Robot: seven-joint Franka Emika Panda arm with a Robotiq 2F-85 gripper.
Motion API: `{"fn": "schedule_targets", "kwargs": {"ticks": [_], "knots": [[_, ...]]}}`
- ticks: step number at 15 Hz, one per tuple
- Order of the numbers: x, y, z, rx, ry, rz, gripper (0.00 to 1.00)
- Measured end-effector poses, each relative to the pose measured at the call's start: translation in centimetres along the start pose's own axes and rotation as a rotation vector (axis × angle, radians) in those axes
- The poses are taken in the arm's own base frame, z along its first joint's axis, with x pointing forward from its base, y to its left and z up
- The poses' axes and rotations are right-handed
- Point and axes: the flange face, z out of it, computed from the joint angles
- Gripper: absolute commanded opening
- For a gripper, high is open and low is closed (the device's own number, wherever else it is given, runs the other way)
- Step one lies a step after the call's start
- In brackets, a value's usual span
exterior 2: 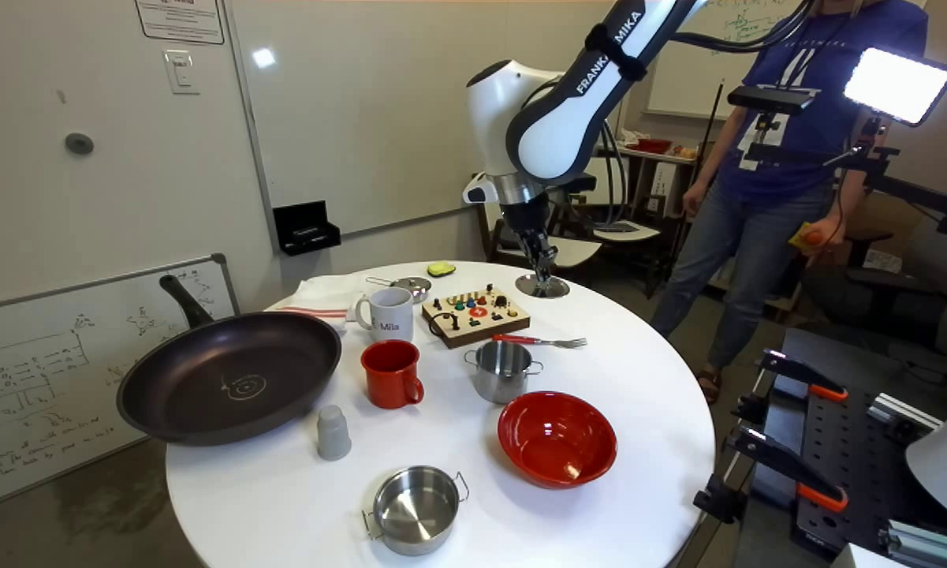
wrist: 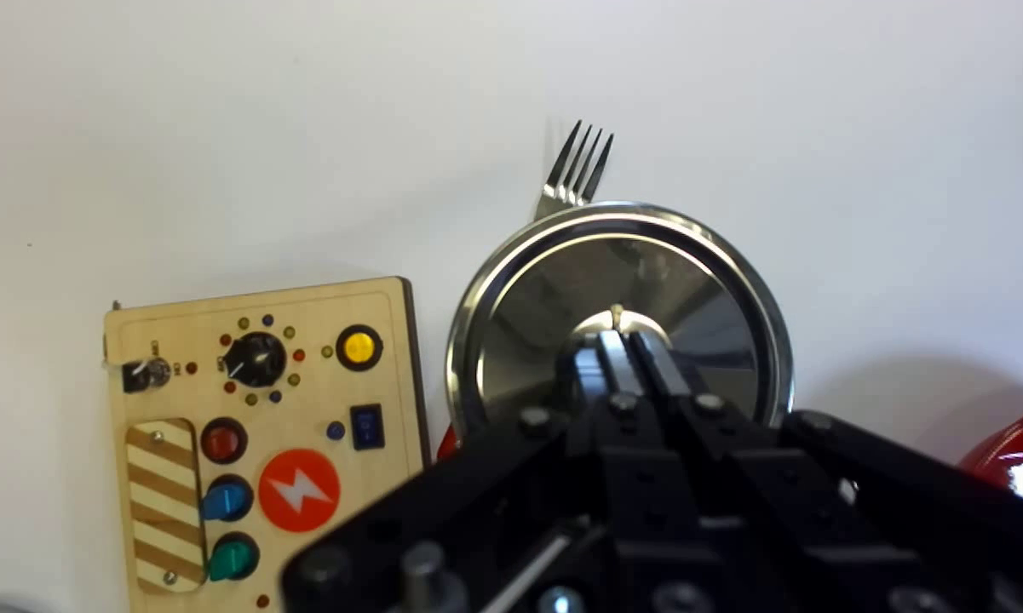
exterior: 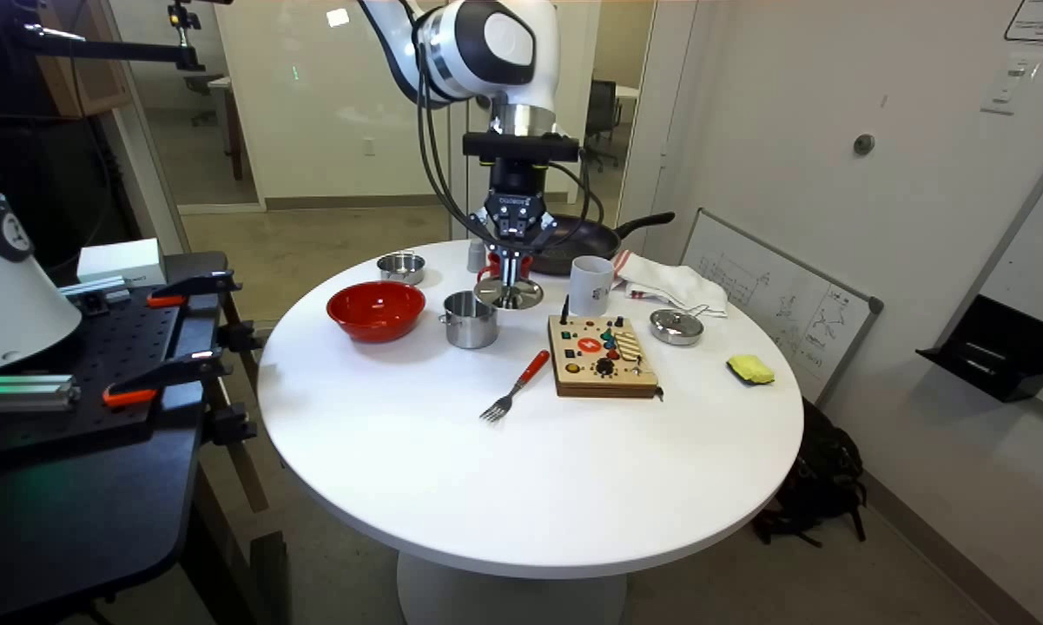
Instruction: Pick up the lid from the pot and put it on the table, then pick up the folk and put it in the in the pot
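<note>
- Wrist view, closest: the jaws, drawn narrow, grip the lid [wrist: 617, 272] at its middle.
- Under the lid, the fork [wrist: 556, 204] lies on the counter [wrist: 775, 111]; its tines show past the rim, and much of the rest is hidden.
- To one side is the box [wrist: 302, 421] of knobs and switches; to the other, at the view's edge, part of the red bowl [wrist: 1018, 455].
- In both exterior views the jaws hold the lid up above the counter, off the pot [exterior: 471, 327].
- In an exterior view the fork is nearest, its red handle just beside the box, tines pointing away from it.
- Further in, the sponge [exterior: 751, 369] lies near the counter's edge.
- Next, the pot stands upright and uncovered near the red bowl; the dish [exterior: 676, 327] is beyond the box.
- Behind them come the white mug [exterior: 590, 288] and, partly hidden, the red mug [exterior 2: 389, 375].
- Farther still: the cloth [exterior: 673, 285], the steel bowl [exterior: 401, 269] and the pan [exterior: 577, 247].
- Past the counter, a whiteboard [exterior: 773, 291] leans by the wall [exterior: 773, 104]; in an exterior view a person [exterior 2: 788, 185] stands.
</note>
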Motion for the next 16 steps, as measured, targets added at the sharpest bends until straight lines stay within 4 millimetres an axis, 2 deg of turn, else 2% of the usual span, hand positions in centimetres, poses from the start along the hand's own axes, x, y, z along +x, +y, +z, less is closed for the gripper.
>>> {"fn": "schedule_targets", "kwargs": {"ticks": [10,16], "knots": [[-0.2,-1.8,1.5,0.067,-0.069,0.133,0.05],[0.9,-2.9,5.2,0.121,-0.103,0.117,0.05]]}}
